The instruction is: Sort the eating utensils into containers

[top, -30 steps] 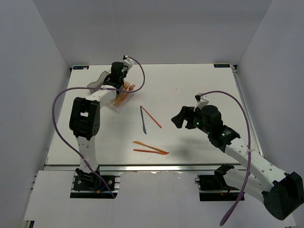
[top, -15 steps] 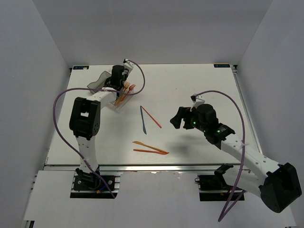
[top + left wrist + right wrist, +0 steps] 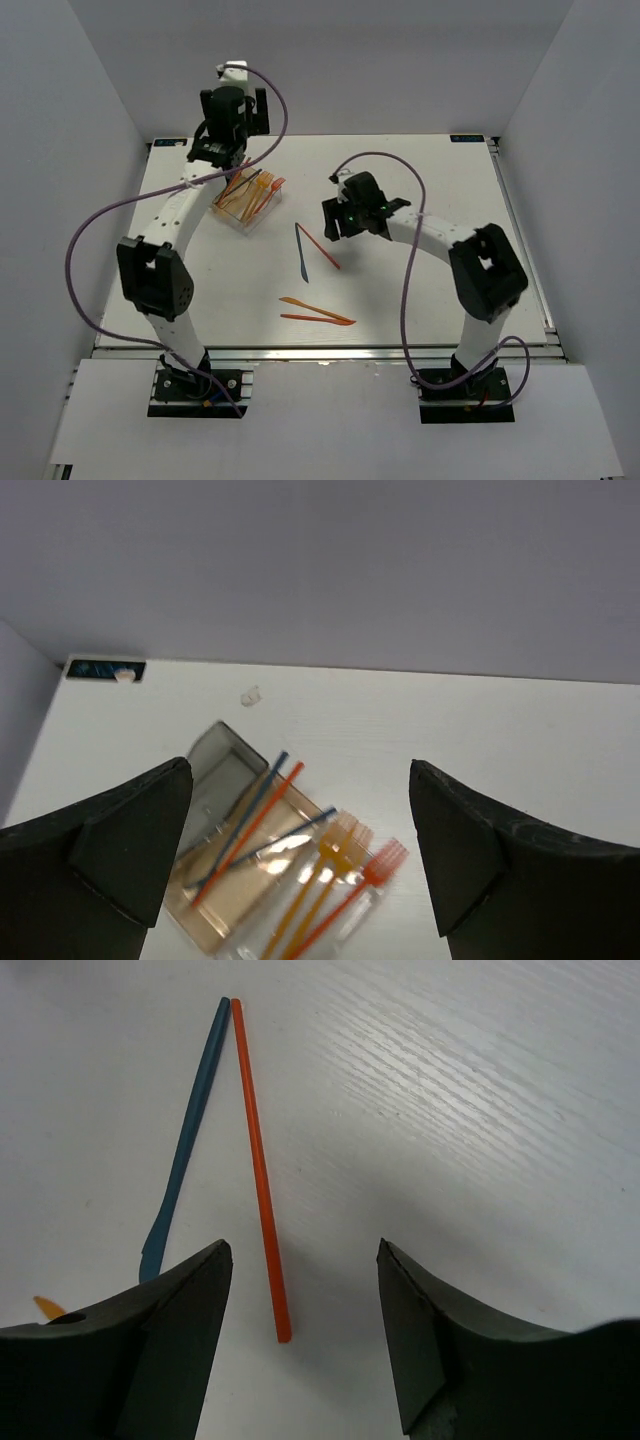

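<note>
Jaws of right tool (image 3: 305, 1260) wide by orange utensil (image 3: 258, 1160); blue utensil (image 3: 184, 1150) alongside

A white table (image 3: 450, 180) sits enclosed by pale grey walls (image 3: 330, 60).

orange utensil (image 3: 45, 1307) in view between right gripper (image 3: 300, 1255) fingers, blue utensil (image 3: 183, 1145) tail lost behind one of them, containers (image 3: 205, 755) and forks (image 3: 340, 845) cut off at the edge below left gripper (image 3: 300, 775)
</note>
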